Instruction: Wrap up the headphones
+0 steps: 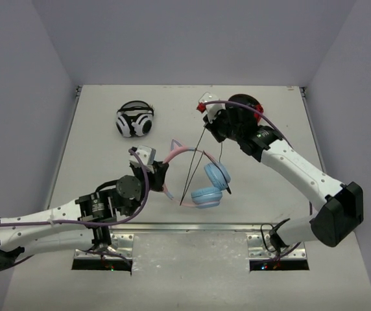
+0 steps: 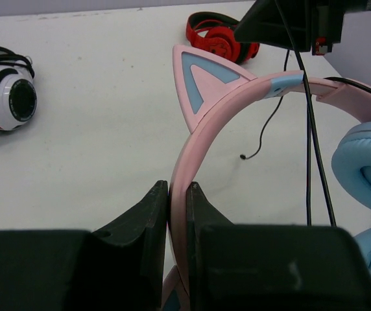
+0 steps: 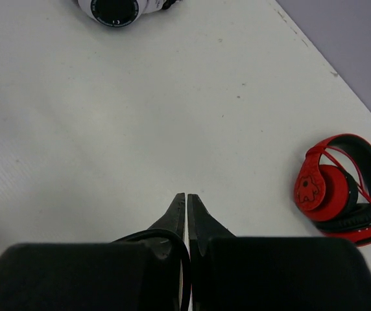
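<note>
Left fingers [image 2: 148, 217] clenched on headphones [image 1: 216, 175] at headband [image 2: 250, 95]; right fingers [image 3: 170, 225] pinching cable [image 2: 311, 129].

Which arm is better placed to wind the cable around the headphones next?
Right. The right gripper pinches the black cable, raised above the headphones, while the left gripper is shut on the pink headband and only steadies it.

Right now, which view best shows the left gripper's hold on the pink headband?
Left wrist: the left gripper is shut on the headband, one finger each side, close up. Top external shows that hold small, from above. Right wrist shows no headband, only the right gripper pinching the black cable.
</note>
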Controlling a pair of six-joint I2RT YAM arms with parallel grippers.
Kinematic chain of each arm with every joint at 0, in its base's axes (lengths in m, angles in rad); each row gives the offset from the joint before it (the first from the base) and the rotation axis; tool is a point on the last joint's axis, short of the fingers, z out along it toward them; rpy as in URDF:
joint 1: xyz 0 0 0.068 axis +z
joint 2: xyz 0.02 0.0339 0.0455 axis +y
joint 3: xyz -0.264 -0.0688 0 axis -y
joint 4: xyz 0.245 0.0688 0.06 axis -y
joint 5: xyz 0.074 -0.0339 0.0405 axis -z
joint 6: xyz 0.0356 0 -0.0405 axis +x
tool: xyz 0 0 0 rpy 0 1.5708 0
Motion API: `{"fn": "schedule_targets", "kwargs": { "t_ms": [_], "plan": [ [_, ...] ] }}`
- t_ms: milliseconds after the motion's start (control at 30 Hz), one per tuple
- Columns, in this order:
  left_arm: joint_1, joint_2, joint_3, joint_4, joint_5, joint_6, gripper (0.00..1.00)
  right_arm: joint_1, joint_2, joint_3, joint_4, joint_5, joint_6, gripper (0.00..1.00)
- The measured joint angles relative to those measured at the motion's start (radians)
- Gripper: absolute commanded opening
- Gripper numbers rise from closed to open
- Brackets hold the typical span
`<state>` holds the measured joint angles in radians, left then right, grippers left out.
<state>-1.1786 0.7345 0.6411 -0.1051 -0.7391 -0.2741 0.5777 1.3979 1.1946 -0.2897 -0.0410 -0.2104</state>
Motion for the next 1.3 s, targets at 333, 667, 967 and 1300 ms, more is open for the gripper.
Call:
{"fn": "schedule_targets", "kwargs": {
  "t_ms": [333,667,967,1300],
  "plan": [
    [-0.001,-0.014,0.113,-0.103,-0.091,0.013,0.0,-0.085,-0.068,-0.116,0.126,-0.073,0.148,0.09],
    [-0.007,0.008,0.262,-0.099,-0.088,0.061,0.0,-0.092,-0.083,-0.233,0.297,-0.293,0.338,0.09],
    [-0.007,0.097,0.447,-0.101,-0.119,0.111,0.0,-0.092,-0.043,-0.294,0.492,-0.418,0.495,0.11],
    [-0.007,0.116,0.524,-0.08,-0.194,0.117,0.0,-0.092,0.061,-0.441,0.724,-0.492,0.658,0.09]
  ]
}}
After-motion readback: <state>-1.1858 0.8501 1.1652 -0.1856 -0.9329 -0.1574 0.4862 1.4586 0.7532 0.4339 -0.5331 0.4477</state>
